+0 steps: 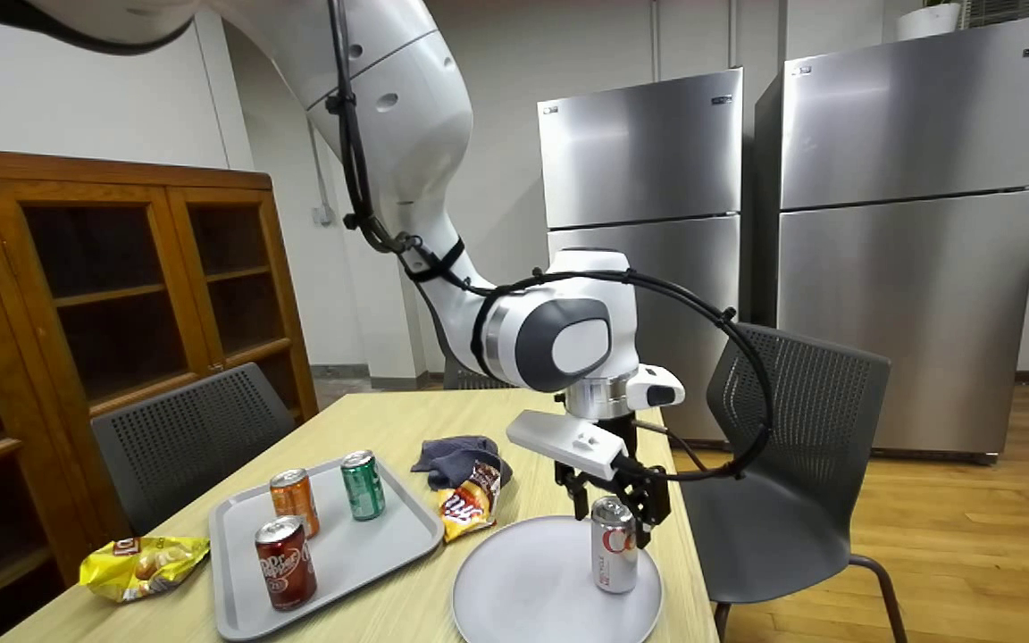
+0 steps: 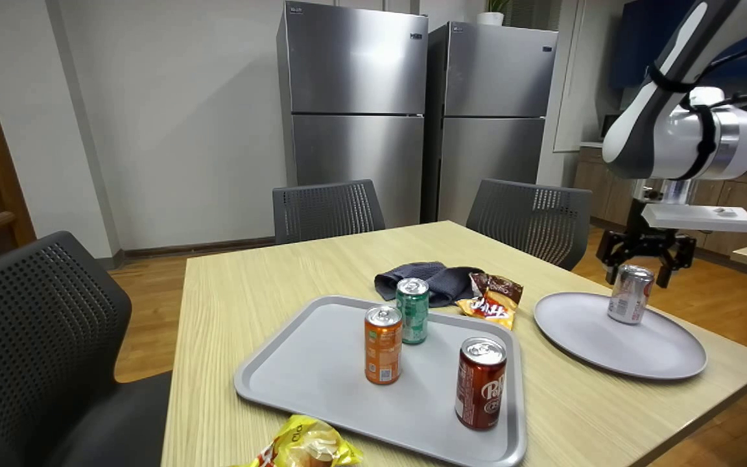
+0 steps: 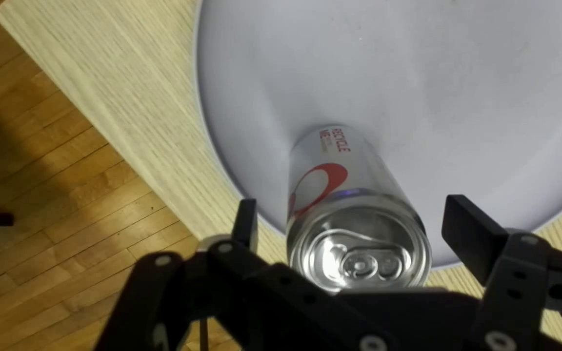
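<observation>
**Silver can upright on round plate, gripper spread about its top**

Clock hours are read from where I stand, facing the tabletop.

Wooden cabinet: glazed doors, standing at my 11 o'clock.

Dark chair: perforated back, between the cabinet and the tabletop.

Yellow snack bag: lying just off the 9 o'clock edge of the grey tray.

Grey tray: carries three upright cans, a dark red Dr Pepper can at 7 o'clock, an orange can at 11 and a green can at 1.

Towel: dark blue-grey, crumpled, off the tray's 2 o'clock corner.

Orange-and-brown snack bag: against the towel, between tray and plate.

Round plate: pale grey, near the tabletop's edge; carries the silver can, red-marked, at its 3 o'clock.

Gripper: ending a white robot arm, pointing down; jaws set wide, one at either side of the can's upper end, a gap at each in the wrist view; it has hold of nothing, the can standing free between them.

Second dark chair: beyond the plate, at its 2 o'clock.

Refrigerators: two, steel, side by side at my 1 o'clock.
</observation>
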You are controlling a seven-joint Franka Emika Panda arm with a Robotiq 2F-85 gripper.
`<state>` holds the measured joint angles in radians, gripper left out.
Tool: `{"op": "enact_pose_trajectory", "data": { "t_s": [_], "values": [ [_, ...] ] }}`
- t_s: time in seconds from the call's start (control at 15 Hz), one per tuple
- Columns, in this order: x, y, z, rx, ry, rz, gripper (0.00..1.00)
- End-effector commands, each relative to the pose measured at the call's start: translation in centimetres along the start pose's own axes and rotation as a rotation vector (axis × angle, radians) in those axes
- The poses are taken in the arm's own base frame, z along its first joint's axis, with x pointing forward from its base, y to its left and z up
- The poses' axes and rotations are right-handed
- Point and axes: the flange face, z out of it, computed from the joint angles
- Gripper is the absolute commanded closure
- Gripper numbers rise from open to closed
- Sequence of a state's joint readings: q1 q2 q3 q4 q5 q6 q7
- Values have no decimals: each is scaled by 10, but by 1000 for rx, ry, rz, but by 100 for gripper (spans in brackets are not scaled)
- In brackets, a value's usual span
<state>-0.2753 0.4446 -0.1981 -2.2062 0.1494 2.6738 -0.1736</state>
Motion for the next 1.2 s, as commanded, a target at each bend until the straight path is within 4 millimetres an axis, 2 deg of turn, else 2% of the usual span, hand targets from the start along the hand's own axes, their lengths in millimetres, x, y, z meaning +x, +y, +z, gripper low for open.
{"op": "enact_pose_trajectory", "data": {
  "t_s": [0.0,0.2,0.27,0.73,1.13],
  "values": [
    [4,-2,-2,5,-16,19,34],
    [0,-6,-2,8,-19,-4,58],
    [-5,-10,-2,0,-12,-24,62],
    [-21,-26,-24,-2,-9,-94,62],
    [-49,-63,-65,-29,39,-243,62]
  ]
}}
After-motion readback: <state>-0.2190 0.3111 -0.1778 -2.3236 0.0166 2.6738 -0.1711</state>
